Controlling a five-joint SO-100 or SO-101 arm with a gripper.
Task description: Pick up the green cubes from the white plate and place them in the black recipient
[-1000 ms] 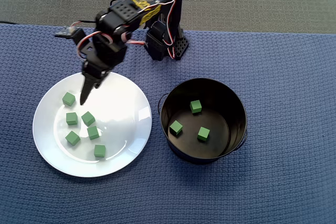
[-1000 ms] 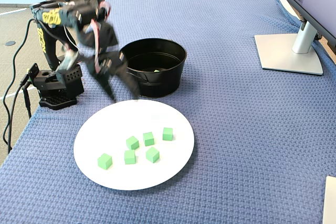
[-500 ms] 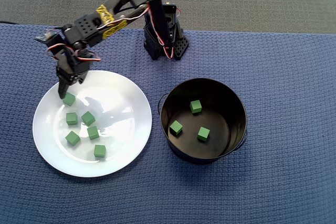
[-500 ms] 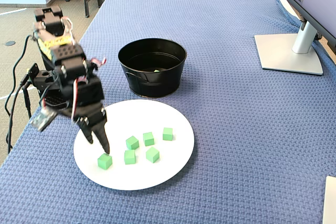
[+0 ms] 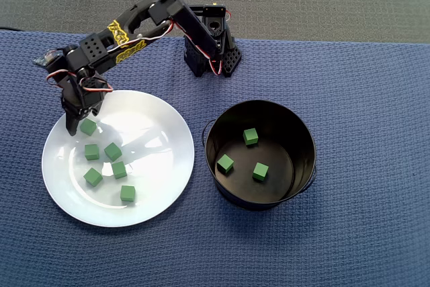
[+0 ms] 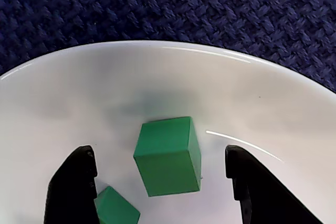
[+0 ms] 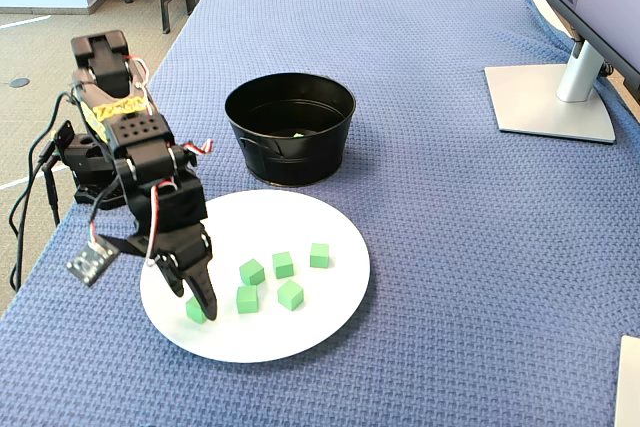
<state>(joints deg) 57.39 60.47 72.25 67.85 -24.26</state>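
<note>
Several green cubes lie on the white plate (image 5: pixel 156 140) (image 7: pixel 300 219). My gripper (image 5: pixel 80 124) (image 7: pixel 197 299) is low over the plate's left part in the overhead view, open, astride one green cube (image 5: pixel 88 126) (image 6: pixel 168 156). In the wrist view a gap shows between that cube and each black finger (image 6: pixel 79 182), and a second cube (image 6: pixel 116 209) lies beside the left finger. In the fixed view the fingers partly hide the straddled cube (image 7: pixel 194 311). The black recipient (image 5: pixel 297 123) (image 7: pixel 290 162) stands right of the plate in the overhead view, with three cubes (image 5: pixel 250 136) inside.
Blue woven cloth (image 5: pixel 349 99) covers the table. The arm's base (image 5: pixel 211 55) sits at the back between plate and pot. A monitor stand (image 7: pixel 550 102) is at the far right in the fixed view. Cables (image 7: pixel 30 197) hang off the left table edge.
The arm swung from the plate's back middle over to the cube nearest the rim and dropped low. The open fingers now stand either side of it. No cube has moved.
</note>
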